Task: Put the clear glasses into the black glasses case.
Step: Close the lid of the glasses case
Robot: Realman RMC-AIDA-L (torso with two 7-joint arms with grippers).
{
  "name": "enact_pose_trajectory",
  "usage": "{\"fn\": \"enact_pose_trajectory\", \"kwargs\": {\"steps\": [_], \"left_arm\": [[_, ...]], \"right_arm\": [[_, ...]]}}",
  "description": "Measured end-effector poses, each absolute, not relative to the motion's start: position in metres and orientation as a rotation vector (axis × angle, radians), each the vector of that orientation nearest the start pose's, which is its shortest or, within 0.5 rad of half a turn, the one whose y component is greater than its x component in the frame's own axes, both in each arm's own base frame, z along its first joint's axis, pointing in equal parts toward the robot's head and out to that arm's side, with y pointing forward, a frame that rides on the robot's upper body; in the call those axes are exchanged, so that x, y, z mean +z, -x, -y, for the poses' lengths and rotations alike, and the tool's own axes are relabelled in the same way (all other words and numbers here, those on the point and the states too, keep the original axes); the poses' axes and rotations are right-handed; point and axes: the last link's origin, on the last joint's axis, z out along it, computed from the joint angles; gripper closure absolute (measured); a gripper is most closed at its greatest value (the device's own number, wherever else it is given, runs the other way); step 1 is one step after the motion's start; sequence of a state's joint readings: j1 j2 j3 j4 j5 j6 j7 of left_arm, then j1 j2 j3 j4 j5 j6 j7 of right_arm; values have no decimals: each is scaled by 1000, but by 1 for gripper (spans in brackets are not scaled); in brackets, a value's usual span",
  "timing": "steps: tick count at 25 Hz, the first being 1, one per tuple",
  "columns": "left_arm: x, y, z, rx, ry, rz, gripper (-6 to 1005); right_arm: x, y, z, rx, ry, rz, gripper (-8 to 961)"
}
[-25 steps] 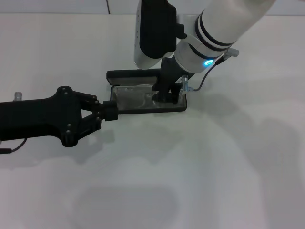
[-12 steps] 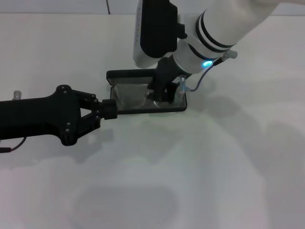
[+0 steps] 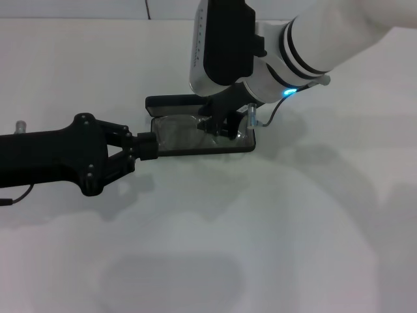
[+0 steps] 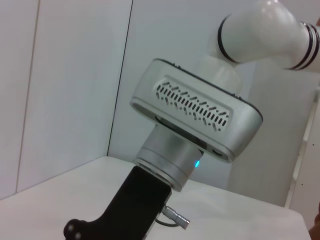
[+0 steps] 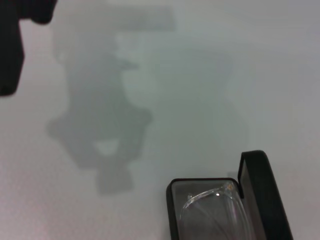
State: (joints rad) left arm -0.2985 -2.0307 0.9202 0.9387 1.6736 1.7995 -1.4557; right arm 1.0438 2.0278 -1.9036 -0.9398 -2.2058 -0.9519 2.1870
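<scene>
The black glasses case (image 3: 242, 147) lies open on the white table, its lid (image 3: 174, 102) folded back on the far side. The clear glasses (image 3: 179, 132) are inside over the grey lining, and show there in the right wrist view too (image 5: 209, 196), beside the raised lid (image 5: 257, 197). My right gripper (image 3: 220, 128) is nearly closed just above the right half of the case, most likely holding the glasses. My left gripper (image 3: 148, 146) reaches in from the left, fingertips together near the case's left end. It holds nothing.
The white table (image 3: 273, 228) spreads bare around the case, crossed by arm shadows. A dark part of the left arm (image 5: 10, 45) sits at a corner of the right wrist view, apart from the case. The left wrist view shows the right arm's wrist (image 4: 195, 115).
The right gripper has lifted and tilted away from the case's right end, most likely holding the glasses. The left arm has drifted slightly left. The case has not moved.
</scene>
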Motion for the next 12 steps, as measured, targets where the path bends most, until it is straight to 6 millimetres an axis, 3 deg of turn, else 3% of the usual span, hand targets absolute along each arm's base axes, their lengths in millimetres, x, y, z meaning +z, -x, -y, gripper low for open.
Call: {"fn": "enact_pose_trajectory", "kwargs": {"steps": [6,12], "left_arm": [[58,251,-284,-975,2685,437,889],[63,240,-315,-1047,2520,452,889]], "right_arm": [[-105,-63,-386,-200,2857,101,733],[-88,-103,-358,45,2793,-85,722]]}}
